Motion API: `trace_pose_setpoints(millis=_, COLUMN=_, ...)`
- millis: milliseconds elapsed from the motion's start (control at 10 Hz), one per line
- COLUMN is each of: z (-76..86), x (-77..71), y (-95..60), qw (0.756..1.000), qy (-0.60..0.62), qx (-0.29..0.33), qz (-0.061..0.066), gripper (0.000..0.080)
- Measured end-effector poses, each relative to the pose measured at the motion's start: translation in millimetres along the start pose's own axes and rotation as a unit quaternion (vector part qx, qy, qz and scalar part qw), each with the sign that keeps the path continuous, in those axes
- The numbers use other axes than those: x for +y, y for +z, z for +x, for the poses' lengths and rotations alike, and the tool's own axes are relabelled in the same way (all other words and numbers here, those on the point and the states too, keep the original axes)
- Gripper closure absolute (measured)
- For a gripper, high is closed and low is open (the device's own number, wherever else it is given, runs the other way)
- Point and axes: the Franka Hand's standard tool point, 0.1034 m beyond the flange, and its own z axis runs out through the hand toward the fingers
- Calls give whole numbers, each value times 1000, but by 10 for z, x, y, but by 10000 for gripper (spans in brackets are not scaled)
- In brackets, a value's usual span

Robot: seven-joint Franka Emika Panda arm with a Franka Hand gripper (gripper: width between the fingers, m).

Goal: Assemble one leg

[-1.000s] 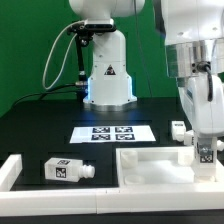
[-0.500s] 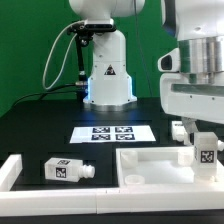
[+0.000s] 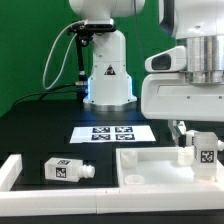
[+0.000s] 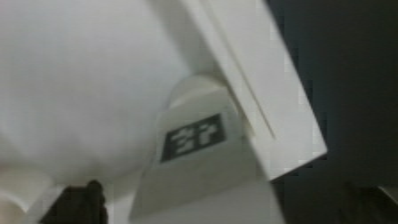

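1 arm (image 3: pixel 190 85) hangs just above the upright leg (image 3: pixel 207 152), seemingly apart.

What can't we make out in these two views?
- Exterior view: gripper: one finger partly hidden behind the upright leg; open or shut unclear.
- Wrist view: blurred; the small white tagged peg-like leg runs off the edge, so its seating against the large white tray-like panel is unclear.
- Exterior view: another white leg is half hidden behind the arm.

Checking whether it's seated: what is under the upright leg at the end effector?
The white panel lies under the leg. The leg's lower end and any hole beneath it are covered in both views, so whether it is seated cannot be seen.
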Motion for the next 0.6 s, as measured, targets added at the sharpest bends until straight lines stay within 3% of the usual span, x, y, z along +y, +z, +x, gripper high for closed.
trace_pose_setpoints(millis=300, z=-15, x=-1, y=21, qw=1000, qy=12, qx=-1, qz=-3, gripper=175)
trace_pose_setpoints(millis=500, z=-18, x=-2, y=24, qw=997, qy=75, qx=-1, qz=-3, gripper=514)
trace_pose_setpoints(millis=600, z=-17, x=14, y=30, qw=994, qy=106, qx=-1, qz=-4, gripper=514)
